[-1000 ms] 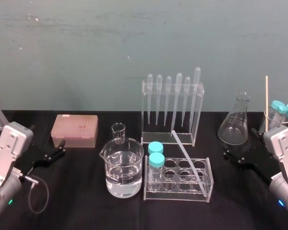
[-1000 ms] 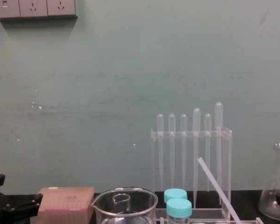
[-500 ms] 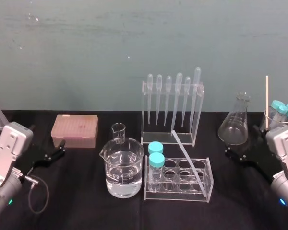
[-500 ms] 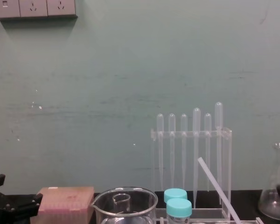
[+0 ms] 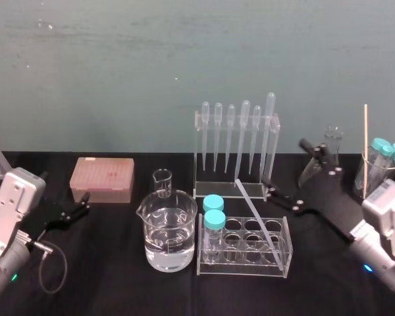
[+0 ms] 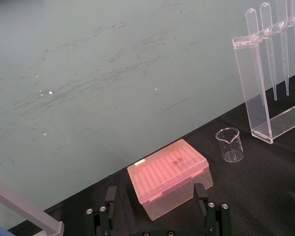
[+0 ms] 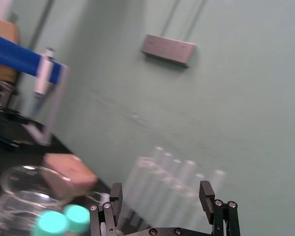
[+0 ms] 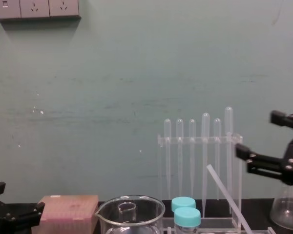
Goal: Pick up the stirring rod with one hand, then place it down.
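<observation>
Black tabletop under a teal wall: the right gripper (image 5: 283, 164) hovers raised, fingers spread wide, just up and right of the stirring rod (image 5: 255, 214), which leans tilted in the clear tube rack (image 5: 243, 266), lower end in a well, upper end toward the pipette rack (image 5: 236, 151). Low at the left, the left gripper (image 5: 84, 203), also spread, sits parked near the pink tip box (image 5: 102, 179). For a clean pick, the fingers should probably straddle the rod's free upper part, close squarely across it, and lift along its slant, clear of the blue-capped tubes (image 5: 214, 219).
</observation>
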{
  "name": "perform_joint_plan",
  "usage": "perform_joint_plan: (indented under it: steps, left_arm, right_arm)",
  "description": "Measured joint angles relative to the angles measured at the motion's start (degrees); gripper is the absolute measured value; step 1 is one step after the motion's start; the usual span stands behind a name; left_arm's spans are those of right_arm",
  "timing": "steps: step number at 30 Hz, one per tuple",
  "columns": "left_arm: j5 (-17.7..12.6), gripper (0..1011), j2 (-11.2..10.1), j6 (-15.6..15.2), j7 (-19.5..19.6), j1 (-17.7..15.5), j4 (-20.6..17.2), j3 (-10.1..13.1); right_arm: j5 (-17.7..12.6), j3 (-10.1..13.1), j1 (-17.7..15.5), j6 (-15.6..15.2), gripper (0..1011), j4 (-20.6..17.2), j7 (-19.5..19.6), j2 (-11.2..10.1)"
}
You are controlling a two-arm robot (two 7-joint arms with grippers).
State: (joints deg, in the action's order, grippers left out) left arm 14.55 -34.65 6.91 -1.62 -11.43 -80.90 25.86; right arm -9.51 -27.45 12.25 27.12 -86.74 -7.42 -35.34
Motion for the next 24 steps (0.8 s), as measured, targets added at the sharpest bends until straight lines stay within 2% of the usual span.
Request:
perform_joint_plan:
  steps: [3, 4, 7, 12, 15, 21, 24]
  left_arm:
    - [0.00, 1000, 0.00, 0.00, 0.00, 0.00, 0.00, 0.00]
    - [0.00, 1000, 0.00, 0.00, 0.00, 0.00, 0.00, 0.00]
    - [0.00, 1000, 0.00, 0.00, 0.00, 0.00, 0.00, 0.00]
    - [0.00, 1000, 0.01, 0.00, 0.00, 0.00, 0.00, 0.00]
    - [0.00, 1000, 0.00, 0.00, 0.00, 0.00, 0.00, 0.00]
    - [0.00, 1000, 0.00, 0.00, 0.00, 0.00, 0.00, 0.00]
    - [0.00, 1000, 0.00, 0.00, 0.00, 0.00, 0.00, 0.00]
  right_arm:
    - [-3.56, -1.03, 1.42, -0.44, 1003, 1.13, -4.58, 0.91]
    - [-5.77, -1.34, 2.06, -1.76, 1003, 1.78, -6.84, 1.35]
    - [-8.74, -1.69, 2.92, -4.03, 1003, 2.78, -9.71, 2.02]
    - [-13.52, -2.08, 4.44, -9.88, 1003, 4.82, -14.49, 3.10]
    - [-16.19, -2.32, 5.54, -14.50, 1003, 6.50, -17.65, 3.83]
    - [-17.69, -2.57, 6.78, -19.99, 1003, 8.21, -20.24, 4.49]
    - [-17.61, -2.57, 7.00, -21.53, 1003, 8.48, -20.37, 4.63]
